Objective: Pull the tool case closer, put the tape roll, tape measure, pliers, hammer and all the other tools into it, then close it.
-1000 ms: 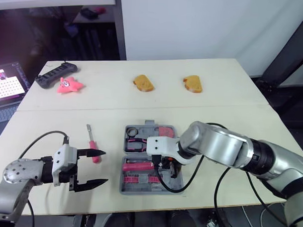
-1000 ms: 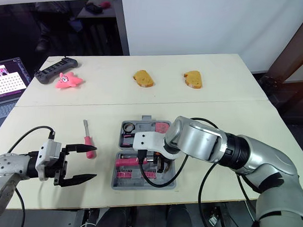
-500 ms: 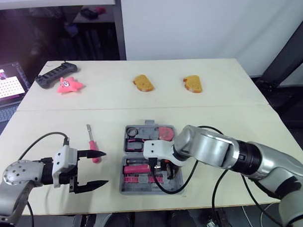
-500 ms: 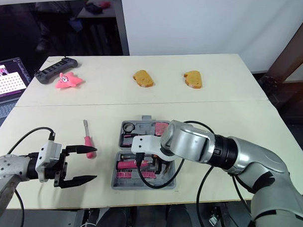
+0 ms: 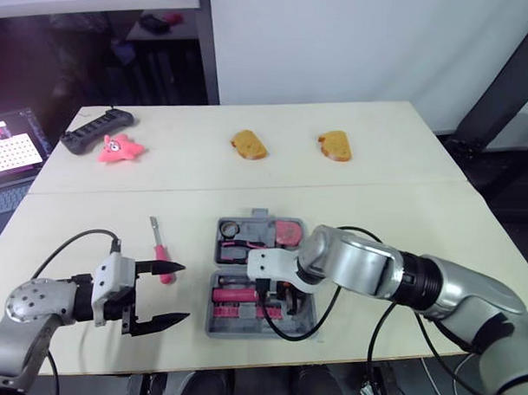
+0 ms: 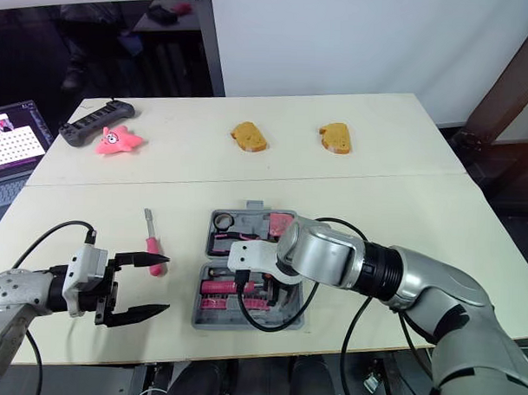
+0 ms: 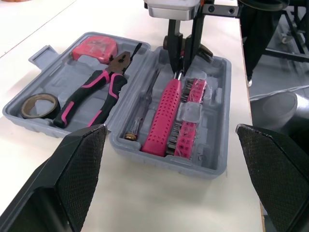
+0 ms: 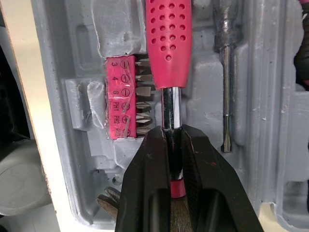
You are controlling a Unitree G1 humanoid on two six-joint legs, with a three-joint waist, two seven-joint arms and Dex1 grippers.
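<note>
The grey tool case [image 7: 218, 163] lies open on the table in front of me. Its far half holds the tape roll [image 7: 37, 105], the pink-handled pliers [image 7: 94, 94] and the pink tape measure [image 7: 96, 48]. In the near half the pink-handled hammer [image 8: 166, 43] lies between a slim screwdriver [image 8: 226, 72] and a pink bit set [image 8: 120, 101]. My right gripper [image 8: 172, 137] is shut on the hammer's metal shaft. A pink screwdriver [image 5: 161, 246] lies on the table left of the case. My left gripper [image 5: 183, 292] hovers open just beside and nearer than it, holding nothing.
Two bread pieces [image 5: 249, 145] [image 5: 335, 145], a pink star toy [image 5: 120, 147] and a black power strip [image 5: 97, 129] lie along the table's far side. A laptop [image 5: 9, 158] stands off the left edge.
My right arm has shifted a little left and lower over the case's near half, still holding the hammer. The left gripper has stayed where it was.
</note>
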